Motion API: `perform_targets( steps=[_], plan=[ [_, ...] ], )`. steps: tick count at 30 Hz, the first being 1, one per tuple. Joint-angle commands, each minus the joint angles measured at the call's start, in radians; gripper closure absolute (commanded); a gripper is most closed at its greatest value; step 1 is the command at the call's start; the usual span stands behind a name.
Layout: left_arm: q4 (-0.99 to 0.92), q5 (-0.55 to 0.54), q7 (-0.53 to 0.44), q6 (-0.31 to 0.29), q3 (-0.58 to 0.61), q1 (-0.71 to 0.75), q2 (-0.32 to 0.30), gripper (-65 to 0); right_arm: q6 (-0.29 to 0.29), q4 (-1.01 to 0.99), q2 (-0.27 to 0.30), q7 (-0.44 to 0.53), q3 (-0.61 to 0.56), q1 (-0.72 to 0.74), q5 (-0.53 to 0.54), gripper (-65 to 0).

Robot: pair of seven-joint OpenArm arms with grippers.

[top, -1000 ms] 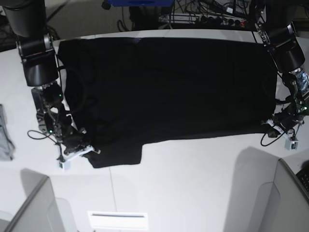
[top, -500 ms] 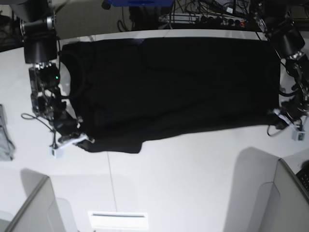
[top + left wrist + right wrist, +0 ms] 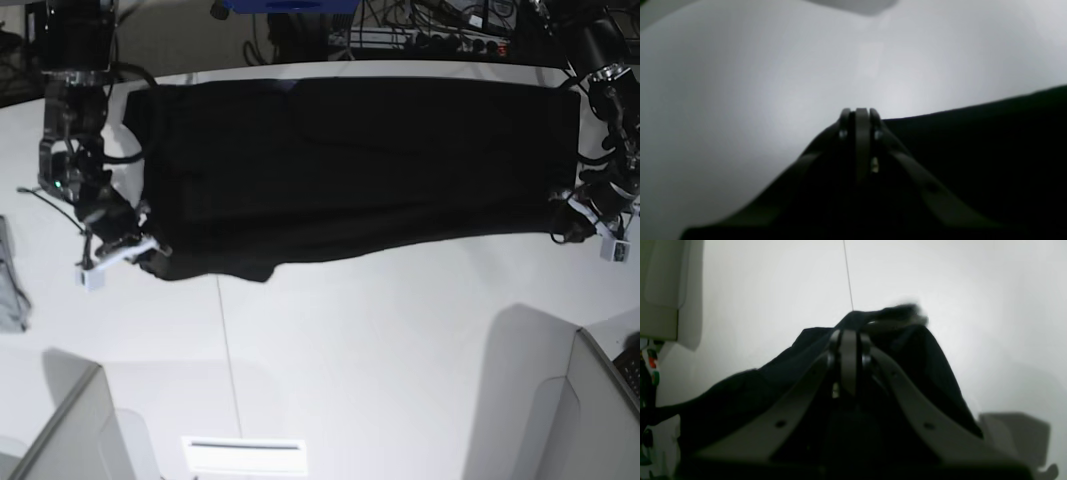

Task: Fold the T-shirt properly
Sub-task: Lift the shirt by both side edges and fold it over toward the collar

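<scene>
The black T-shirt (image 3: 350, 170) lies spread across the far half of the white table (image 3: 380, 360), its near edge lifted and pulled back. My right gripper (image 3: 150, 255) at the view's left is shut on the shirt's near sleeve corner; in the right wrist view the closed fingers (image 3: 848, 340) pinch bunched black cloth (image 3: 920, 356). My left gripper (image 3: 575, 228) at the view's right is shut on the shirt's near hem corner; in the left wrist view the closed fingertips (image 3: 860, 115) sit at the cloth's edge (image 3: 973, 150).
A grey cloth piece (image 3: 10, 280) lies at the table's left edge. Grey partition panels stand at the near left (image 3: 70, 430) and near right (image 3: 590, 420). Cables and a power strip (image 3: 420, 40) run behind the table.
Both grippers have moved away from the table's near edge, carrying the shirt's near edge with them. The shirt now covers a narrower band and the near sleeve has drawn in.
</scene>
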Motion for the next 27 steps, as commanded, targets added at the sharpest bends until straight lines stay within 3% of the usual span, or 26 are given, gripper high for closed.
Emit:
perform_targets(
  steps=[1, 7, 16, 22, 27],
  plan=[
    [0.031, -0.015, -0.015, -0.003, -0.006, 0.012, -0.021, 0.0, 0.005, 0.041, 0.014, 0.011, 0.024, -0.003, 0.012, 0.0],
    [0.117, -0.018, -0.015, -0.003, -0.007, 0.101, -0.019, 0.0, 0.005, 0.133, -0.003, -0.022, 0.092, -0.106, 0.012, 0.0],
    [0.237, -0.023, -0.015, -0.007, -0.007, 0.189, -0.016, 0.0, 0.005, 0.221, -0.003, -0.019, 0.096, -0.209, 0.012, 0.0],
    [0.246, -0.143, -0.015, -0.007, -0.089, 0.256, -0.021, 0.0, 0.005, 0.235, -0.003, -0.015, 0.096, -0.25, 0.012, 0.0],
    [0.247, -0.161, -0.015, -0.009, -0.089, 0.295, -0.021, 0.0, 0.004, 0.284, -0.005, -0.015, 0.096, -0.295, 0.015, 0.0]
  ],
)
